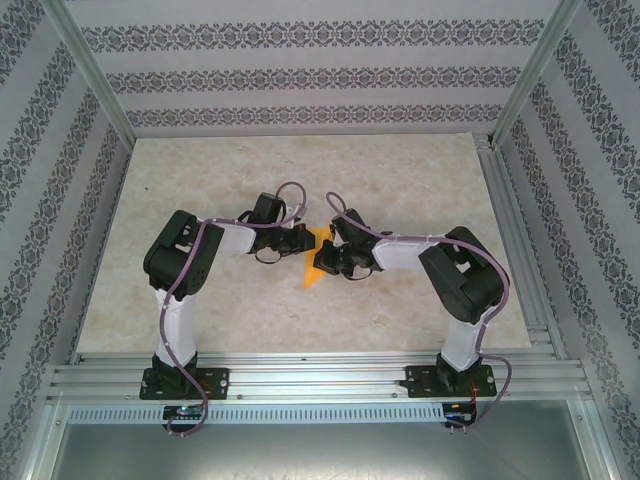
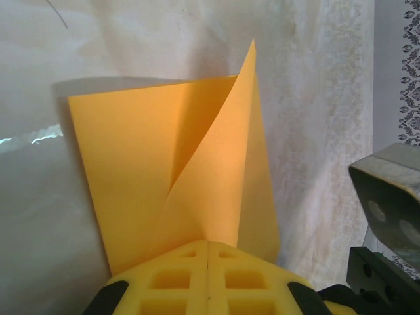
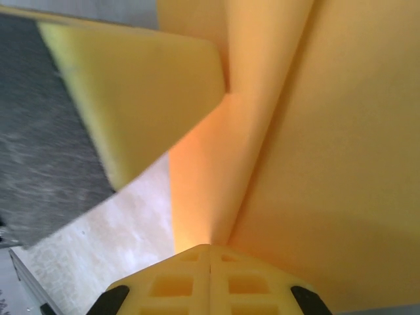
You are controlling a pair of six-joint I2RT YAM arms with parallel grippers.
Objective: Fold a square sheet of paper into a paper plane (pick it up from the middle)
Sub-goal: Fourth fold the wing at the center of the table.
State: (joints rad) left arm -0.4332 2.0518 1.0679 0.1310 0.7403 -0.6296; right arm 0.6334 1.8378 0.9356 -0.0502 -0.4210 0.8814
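The orange-yellow square sheet of paper (image 1: 316, 262) lies mid-table between both arms, partly folded. In the left wrist view the sheet (image 2: 131, 170) has one flap curling up to a point. My left gripper (image 2: 208, 243) is shut on its near edge, at the base of that flap. My right gripper (image 3: 210, 247) is shut on the sheet (image 3: 328, 164) along a crease from the other side. A yellow finger of the left gripper (image 3: 144, 85) shows close by in the right wrist view. From above, the left gripper (image 1: 303, 241) and right gripper (image 1: 330, 256) almost touch. A finished paper plane is out of view.
The pale marbled table top (image 1: 200, 200) spreads around the arms, ringed by patterned walls and aluminium frame rails (image 1: 320, 375) at the near edge. Part of the right arm's grey housing (image 2: 387, 197) stands just right of the left gripper.
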